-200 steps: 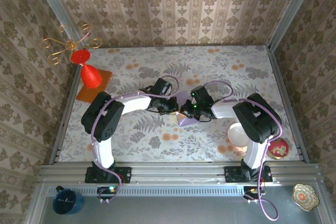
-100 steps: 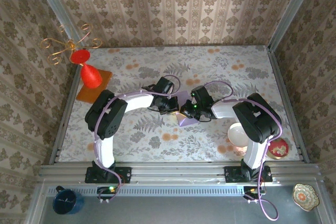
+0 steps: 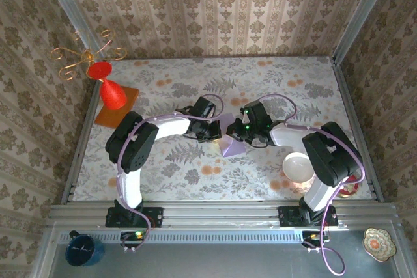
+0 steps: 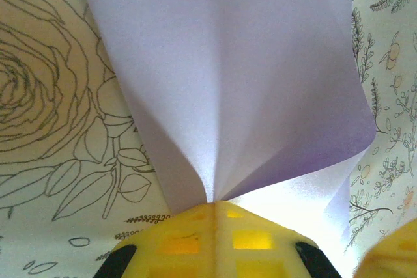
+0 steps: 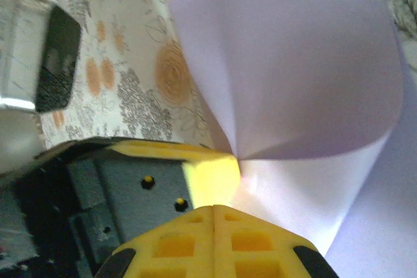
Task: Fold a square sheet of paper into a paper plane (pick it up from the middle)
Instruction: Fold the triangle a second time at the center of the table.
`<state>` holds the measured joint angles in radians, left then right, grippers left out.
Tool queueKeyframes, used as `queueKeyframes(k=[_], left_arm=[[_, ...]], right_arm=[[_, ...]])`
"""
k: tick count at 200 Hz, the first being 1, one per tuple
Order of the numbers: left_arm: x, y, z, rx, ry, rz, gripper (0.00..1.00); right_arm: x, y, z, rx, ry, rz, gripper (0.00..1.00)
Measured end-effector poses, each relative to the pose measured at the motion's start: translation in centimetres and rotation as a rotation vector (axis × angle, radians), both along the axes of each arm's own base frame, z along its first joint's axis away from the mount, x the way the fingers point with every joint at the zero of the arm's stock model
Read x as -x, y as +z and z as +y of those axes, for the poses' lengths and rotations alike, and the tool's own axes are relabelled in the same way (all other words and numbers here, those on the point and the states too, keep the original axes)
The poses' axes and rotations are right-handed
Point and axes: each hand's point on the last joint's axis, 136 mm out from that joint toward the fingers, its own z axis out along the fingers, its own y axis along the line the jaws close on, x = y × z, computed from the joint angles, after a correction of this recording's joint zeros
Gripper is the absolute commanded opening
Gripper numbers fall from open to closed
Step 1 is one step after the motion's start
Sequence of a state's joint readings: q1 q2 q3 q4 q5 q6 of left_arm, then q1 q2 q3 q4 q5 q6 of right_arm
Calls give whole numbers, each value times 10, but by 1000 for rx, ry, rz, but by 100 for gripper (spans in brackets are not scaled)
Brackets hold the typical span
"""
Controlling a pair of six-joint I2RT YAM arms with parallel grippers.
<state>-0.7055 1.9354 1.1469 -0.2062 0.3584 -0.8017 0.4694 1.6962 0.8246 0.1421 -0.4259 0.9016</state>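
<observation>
The square sheet of paper [image 3: 232, 146], pale lilac, hangs bent between my two grippers at mid-table. My left gripper [image 3: 217, 131] is shut on it. In the left wrist view its yellow fingertips [image 4: 214, 201] pinch the sheet [image 4: 228, 63] to a point, and the paper fans upward from there in soft folds. My right gripper [image 3: 233, 135] faces it from the right, jaws shut. In the right wrist view its tips [image 5: 214, 208] meet at the lower flap of the sheet [image 5: 293, 63], close beside the left gripper's finger [image 5: 208, 177]. No pointed plane shape shows.
A red cone vase [image 3: 111, 92] stands on an orange mat [image 3: 107, 118] at the far left. A white bowl [image 3: 296, 166] and a red dish [image 3: 345, 185] sit by the right arm's base. A blue mug [image 3: 83, 249] and a patterned dish [image 3: 379, 242] lie below the rail.
The right arm's wrist and elbow have swung a little to the right and away. The left arm shifted slightly. Both grippers stay shut at the sheet.
</observation>
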Motion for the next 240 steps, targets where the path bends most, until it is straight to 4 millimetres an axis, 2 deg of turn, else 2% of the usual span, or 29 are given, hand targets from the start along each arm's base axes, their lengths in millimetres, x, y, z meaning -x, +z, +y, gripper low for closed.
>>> queueKeyframes(k=[29,94,158,184,217,240], left_arm=[[0,0,0,-3,-10,-6,0],[-1,0,1,-3,-15,-9,0],[0,3,6,-14,-27,2,0],[2,20,5,0,-32,-21,1],[15,55,-12,60,-84,-81,2],[32,57,-27,89,-129,-74,2]], right_arm=[[-1,-6,-3,31,39,-5,0],[2,-43,-16,92,67,79,0],[2,-47,-15,66,41,91,0],[4,-46,-14,51,1,101,0],[5,-47,-14,31,-46,119,0],[4,-46,-14,22,-59,127,0]])
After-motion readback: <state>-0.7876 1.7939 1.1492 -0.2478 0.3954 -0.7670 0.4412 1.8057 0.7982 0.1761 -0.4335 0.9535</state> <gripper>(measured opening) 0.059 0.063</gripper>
